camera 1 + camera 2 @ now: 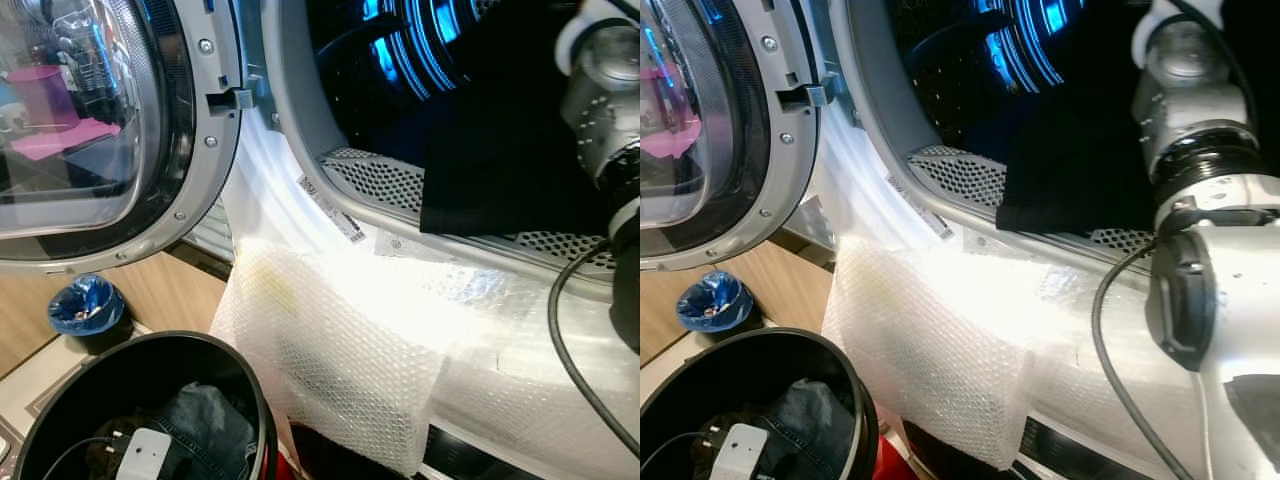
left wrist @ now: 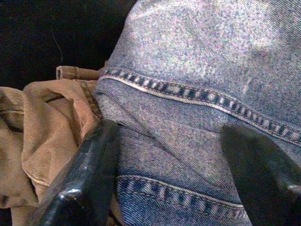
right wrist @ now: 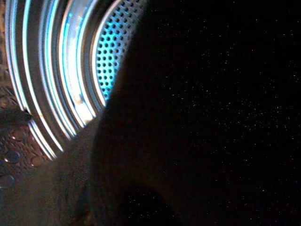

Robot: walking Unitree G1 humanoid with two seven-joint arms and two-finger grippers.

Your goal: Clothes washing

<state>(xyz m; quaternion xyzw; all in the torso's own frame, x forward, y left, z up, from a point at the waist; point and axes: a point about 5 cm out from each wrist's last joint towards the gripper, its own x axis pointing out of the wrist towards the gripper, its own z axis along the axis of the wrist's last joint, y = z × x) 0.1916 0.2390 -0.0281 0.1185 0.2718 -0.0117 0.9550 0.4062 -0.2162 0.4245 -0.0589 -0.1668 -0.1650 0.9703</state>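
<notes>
The left pincer is down in the black basket below the washing machine's open door, fingers spread wide and resting on blue jeans with pale double stitching, not closed on them. One tan corduroy garment lies beside the jeans. The right arm reaches into the drum, where one black garment drapes over the machine's perforated rim; whether that pincer's fingers are open or closed, I cannot tell.
</notes>
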